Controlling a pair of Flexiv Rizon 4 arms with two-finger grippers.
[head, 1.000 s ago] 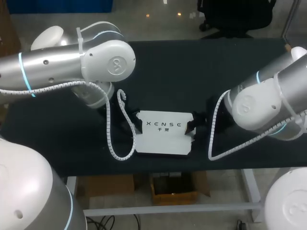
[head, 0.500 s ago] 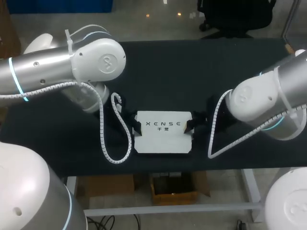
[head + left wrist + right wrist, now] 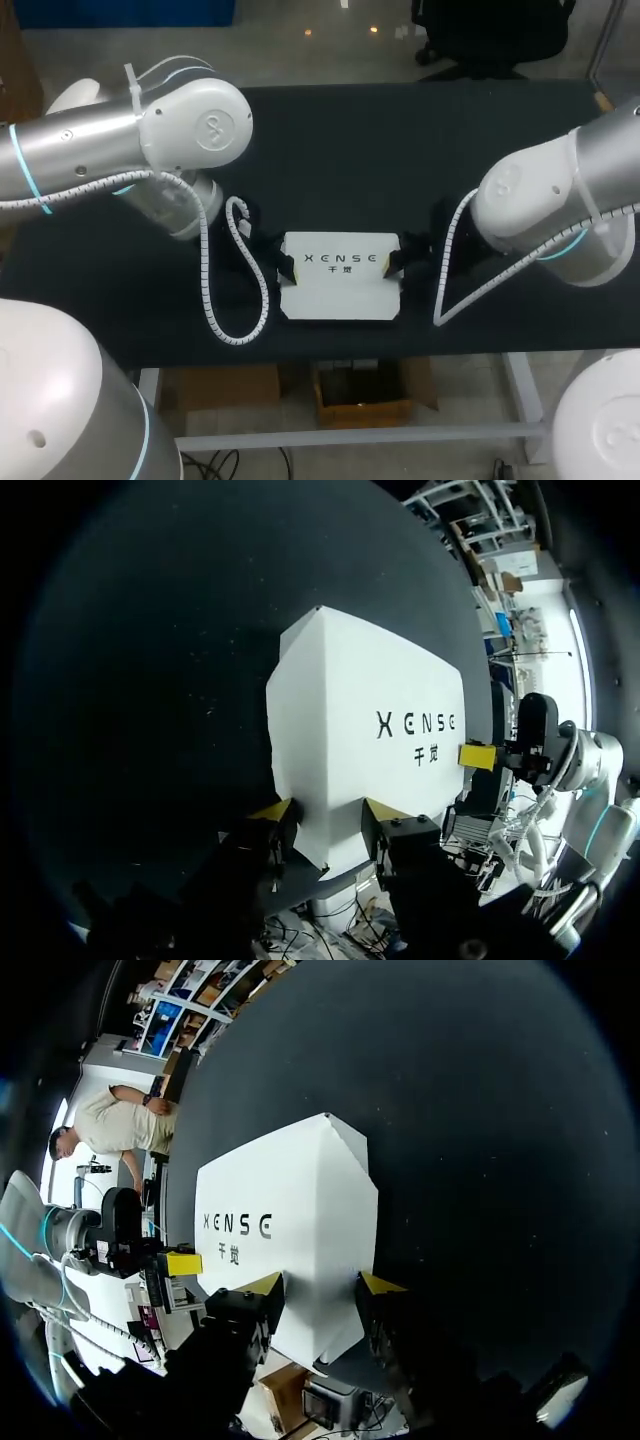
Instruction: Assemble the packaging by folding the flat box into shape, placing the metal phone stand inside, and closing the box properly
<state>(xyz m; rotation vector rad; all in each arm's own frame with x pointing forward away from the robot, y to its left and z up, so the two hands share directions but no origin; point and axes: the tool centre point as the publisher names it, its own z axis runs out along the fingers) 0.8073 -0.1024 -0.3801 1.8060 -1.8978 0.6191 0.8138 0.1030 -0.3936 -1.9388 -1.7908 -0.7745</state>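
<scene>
A white box (image 3: 338, 290) with dark print on its top lies near the front middle of the black table (image 3: 350, 140). My left gripper (image 3: 270, 262) is at the box's left end and my right gripper (image 3: 403, 262) at its right end. In the left wrist view the box (image 3: 370, 710) has its near end between the yellow tips of the left gripper (image 3: 327, 810), which touch it from both sides. The right wrist view shows the same: the right gripper (image 3: 322, 1282) holds its end of the box (image 3: 280, 1220). No metal phone stand shows in any view.
The left arm's white spiral cable (image 3: 230, 320) hangs in a loop just left of the box, close to the table's front edge. Bare black tabletop stretches behind the box to the far edge.
The left arm's elbow has swung left and the cable loop with it. The box's left end now looks squarer and sits straighter. The right arm's elbow has risen slightly.
</scene>
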